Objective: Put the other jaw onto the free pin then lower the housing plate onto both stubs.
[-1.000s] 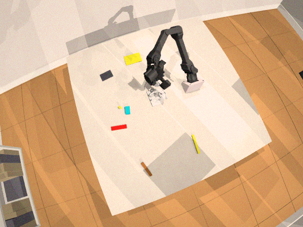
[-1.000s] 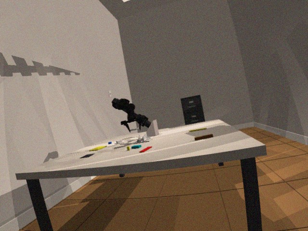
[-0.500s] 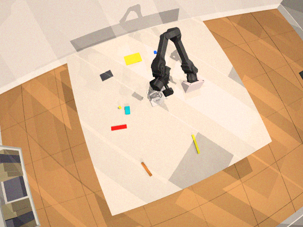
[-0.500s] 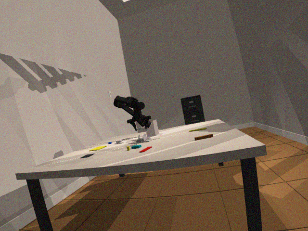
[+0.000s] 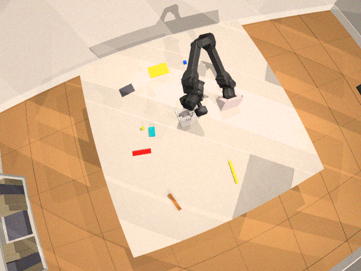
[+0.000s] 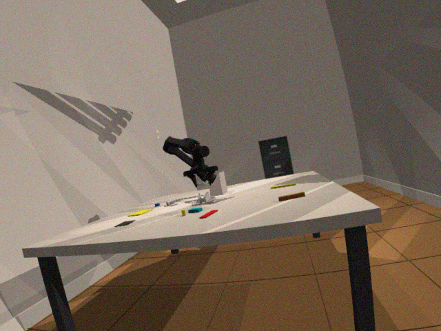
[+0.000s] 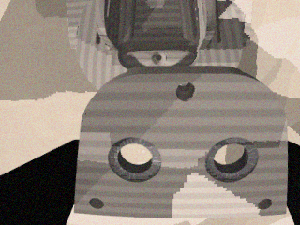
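Observation:
My gripper (image 5: 201, 97) (image 6: 204, 184) (image 7: 179, 150) is shut on the pale housing plate (image 6: 202, 185) (image 7: 183, 117). The plate shows two large holes in the wrist view; most of it is hidden by the arm in the top view. The pale base (image 5: 186, 122) (image 6: 204, 200) (image 7: 89, 61) lies on the table, with upright parts on it. In the exterior view the plate hangs above the base, apart from it. A dark shaded part shows beyond the plate's far edge. Whether both jaws are on their pins and their teeth mesh cannot be told.
A small grey piece (image 6: 171, 203), unclear, lies beside the base. The arm's pink mount (image 5: 230, 102) (image 6: 218, 183) stands nearby. Also on the table are a cyan block (image 5: 152, 131), red bar (image 5: 141, 152), yellow plate (image 5: 158, 70), dark plate (image 5: 126, 90) and blue cube (image 5: 184, 62).

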